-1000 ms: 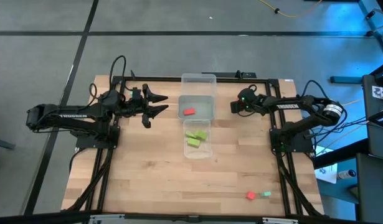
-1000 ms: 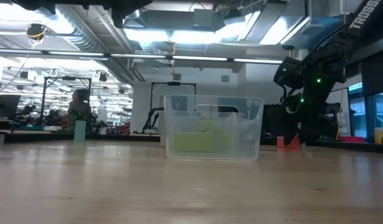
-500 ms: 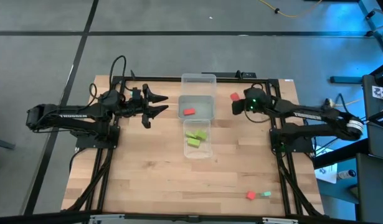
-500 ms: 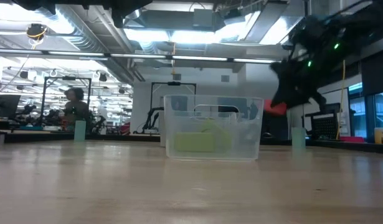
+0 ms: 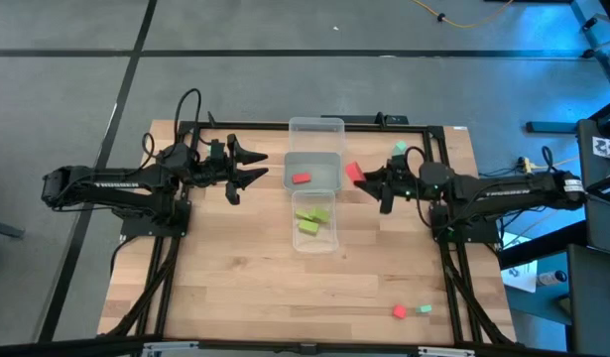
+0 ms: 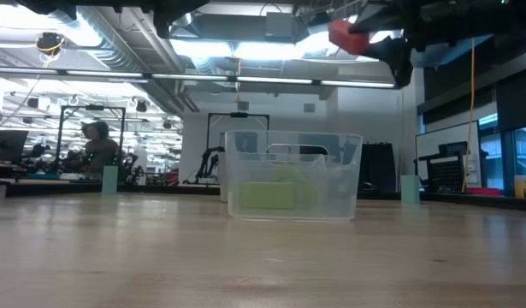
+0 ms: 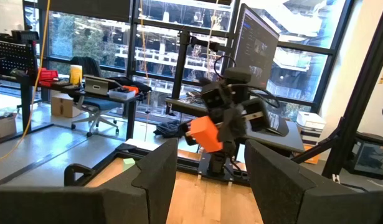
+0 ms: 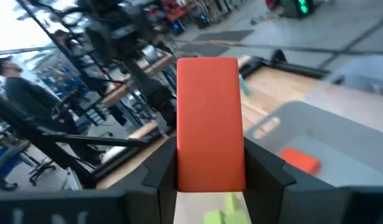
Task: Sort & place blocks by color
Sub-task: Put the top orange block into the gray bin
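Sitting clamped in right hand (image 8: 210,177): red block (image 8: 210,118)

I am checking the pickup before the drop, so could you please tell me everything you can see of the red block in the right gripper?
The red block is a short, plain bar with flat faces and squared edges, matte orange-red. The right gripper is shut on it, one dark finger on each long side, with most of its length sticking out beyond them. It hangs in the air, clear of the table, beside the grey tray that already holds another red block.
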